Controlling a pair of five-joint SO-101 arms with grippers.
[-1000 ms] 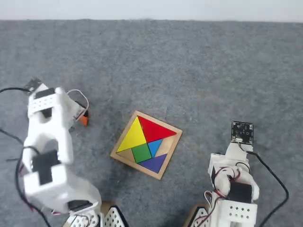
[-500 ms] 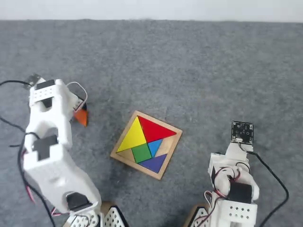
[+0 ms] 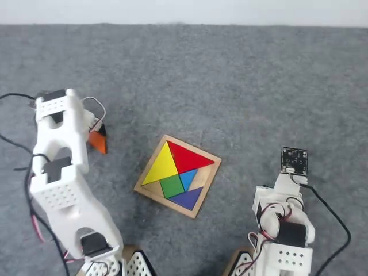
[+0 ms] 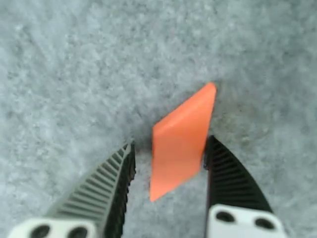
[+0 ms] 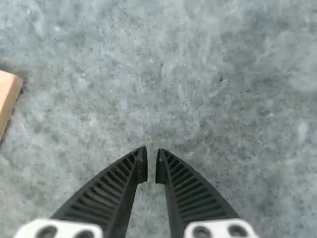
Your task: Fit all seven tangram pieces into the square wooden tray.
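The square wooden tray (image 3: 211, 158) lies mid-table and holds yellow (image 3: 161, 165), red (image 3: 187, 156), green (image 3: 171, 186), blue (image 3: 188, 179) and purple (image 3: 187, 198) pieces, with two bare wooden gaps. An orange parallelogram piece (image 4: 182, 134) lies on the carpet left of the tray, also at the left arm's tip (image 3: 98, 141). My left gripper (image 4: 170, 144) is open around it: one finger (image 4: 225, 171) touches its edge, the other stands clear. My right gripper (image 5: 151, 158) is shut over bare carpet, with a tray corner (image 5: 7, 96) off to one side.
Grey carpet covers the whole table, with wide free room beyond the tray. The right arm (image 3: 284, 224) sits folded at the near right. Cables trail from both arm bases.
The left arm has stretched a little farther from its base, and more of the orange piece shows beside its wrist. The right arm and the tray have not moved.
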